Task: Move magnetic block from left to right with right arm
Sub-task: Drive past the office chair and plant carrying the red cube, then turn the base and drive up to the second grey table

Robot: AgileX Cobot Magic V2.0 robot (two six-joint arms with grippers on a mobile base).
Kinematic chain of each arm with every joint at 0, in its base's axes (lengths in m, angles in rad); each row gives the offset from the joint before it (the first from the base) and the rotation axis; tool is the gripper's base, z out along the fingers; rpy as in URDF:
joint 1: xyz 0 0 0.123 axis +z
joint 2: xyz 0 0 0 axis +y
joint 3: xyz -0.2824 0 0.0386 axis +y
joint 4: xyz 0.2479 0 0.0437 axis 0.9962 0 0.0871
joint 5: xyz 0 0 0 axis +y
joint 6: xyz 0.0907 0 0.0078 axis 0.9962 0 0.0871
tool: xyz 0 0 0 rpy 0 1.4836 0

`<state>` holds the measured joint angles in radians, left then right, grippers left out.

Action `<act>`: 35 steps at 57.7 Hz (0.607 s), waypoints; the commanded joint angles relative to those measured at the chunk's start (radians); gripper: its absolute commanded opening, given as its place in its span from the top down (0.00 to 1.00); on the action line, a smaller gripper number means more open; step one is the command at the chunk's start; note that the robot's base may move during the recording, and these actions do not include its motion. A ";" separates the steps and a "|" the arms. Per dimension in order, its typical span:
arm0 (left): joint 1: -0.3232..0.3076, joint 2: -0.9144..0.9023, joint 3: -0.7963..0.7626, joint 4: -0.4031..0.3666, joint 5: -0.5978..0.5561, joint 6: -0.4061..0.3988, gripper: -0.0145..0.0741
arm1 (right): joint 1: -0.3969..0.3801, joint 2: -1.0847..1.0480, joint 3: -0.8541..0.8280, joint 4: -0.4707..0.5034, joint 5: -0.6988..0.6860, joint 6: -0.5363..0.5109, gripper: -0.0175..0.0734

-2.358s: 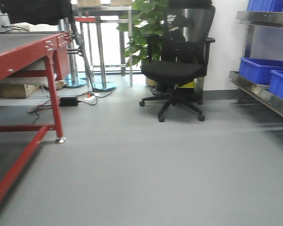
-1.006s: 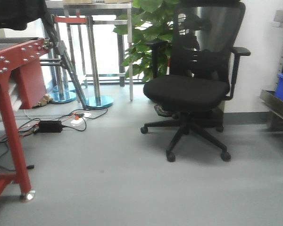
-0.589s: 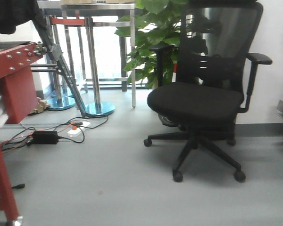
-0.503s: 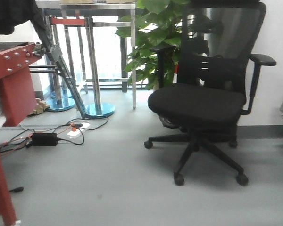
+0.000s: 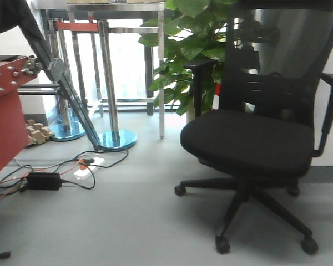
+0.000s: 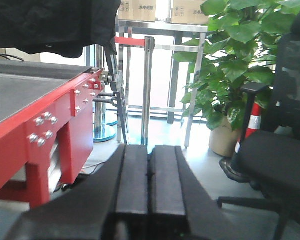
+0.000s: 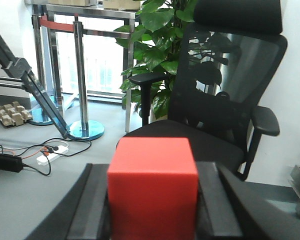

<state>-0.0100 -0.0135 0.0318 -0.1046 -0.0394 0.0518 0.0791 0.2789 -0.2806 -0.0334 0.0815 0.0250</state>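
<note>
Right gripper (image 7: 153,212) has the red block (image 7: 152,177) pinched between its two fingers, so I'd say the pick is done and this is the carry part. Left gripper (image 6: 150,172) has its fingers pressed flat together, nothing in them. I see an office chair (image 5: 250,138), a plant (image 5: 191,50) and a red table (image 6: 35,107). No drop spot is in view, so next it needs to reach the right-hand place, lower and let go gently.

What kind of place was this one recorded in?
Probably an indoor lab or workshop with office furnishings: a black mesh office chair, a leafy potted plant and a red-framed workbench, with a power adapter lying on the grey floor.
</note>
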 commanded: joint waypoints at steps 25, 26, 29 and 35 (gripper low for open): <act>-0.007 -0.011 0.008 -0.005 -0.086 0.000 0.98 | -0.007 0.005 -0.031 -0.009 -0.091 -0.006 0.43; -0.007 -0.011 0.008 -0.005 -0.086 0.000 0.98 | -0.007 0.005 -0.031 -0.009 -0.091 -0.006 0.43; -0.007 -0.011 0.008 -0.005 -0.086 0.000 0.98 | -0.007 0.005 -0.031 -0.009 -0.091 -0.006 0.43; -0.007 -0.011 0.008 -0.005 -0.086 0.000 0.98 | -0.007 0.005 -0.031 -0.009 -0.091 -0.006 0.43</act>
<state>-0.0100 -0.0135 0.0318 -0.1046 -0.0394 0.0518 0.0791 0.2789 -0.2806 -0.0334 0.0815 0.0250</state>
